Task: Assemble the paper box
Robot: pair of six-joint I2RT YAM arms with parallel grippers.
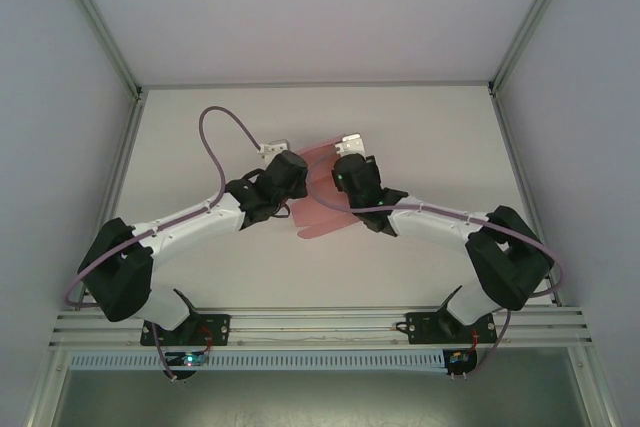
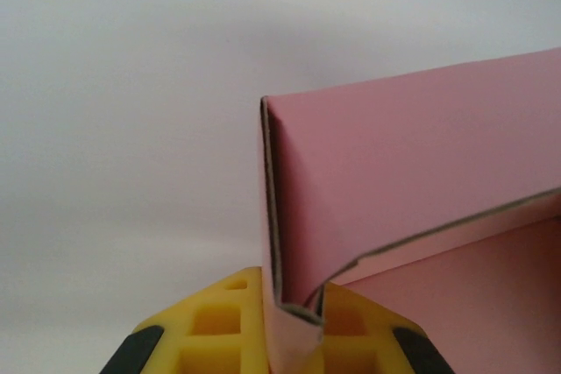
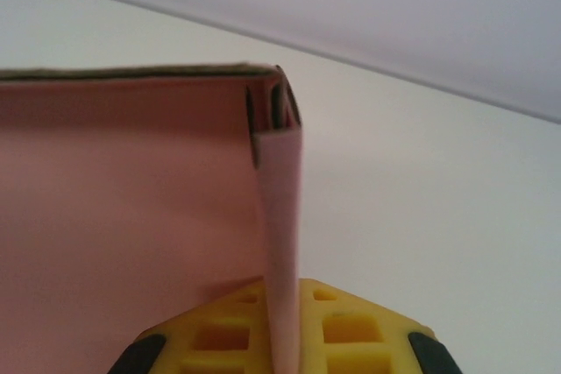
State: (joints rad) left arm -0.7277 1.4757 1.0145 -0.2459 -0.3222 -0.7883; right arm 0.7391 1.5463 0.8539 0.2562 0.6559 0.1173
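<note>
- near the middle of the white table [image 1: 200,147], between the two arms: the paper box [image 1: 322,209], pink thin card, only part folded, with a flat flap spread toward the near side.
- unclear from above whether resting on the table or lifted off it.
- left gripper [image 2: 294,326] pinched fully together on the paper box, no gap left between the jaws beyond the thickness of the card.
- in the left wrist view, yellow fingers [image 2: 219,326] on either side of a thin folded strip at one corner of the card.
- from that corner, an upright pink wall running off to the right, its raw brown edge showing along the fold; a second pink panel lower down at the right.
- right gripper [image 3: 282,335] likewise closed tight on the paper box, jaws pressed onto a narrow pink flap standing upright between them.
- in the right wrist view, yellow fingers [image 3: 351,335] flanking that flap, with the flap rising to a corner where several layers of card edge meet.
- from that corner, a broad pink panel stretching away to the left, its top edge dark and straight.
- seen from above, both black wrists angled inward, one on the left edge of the card and one on the right.
- purple cable [image 1: 212,142] arching over the left arm; an aluminium rail [image 1: 320,322] across the near edge by the arm bases.
</note>
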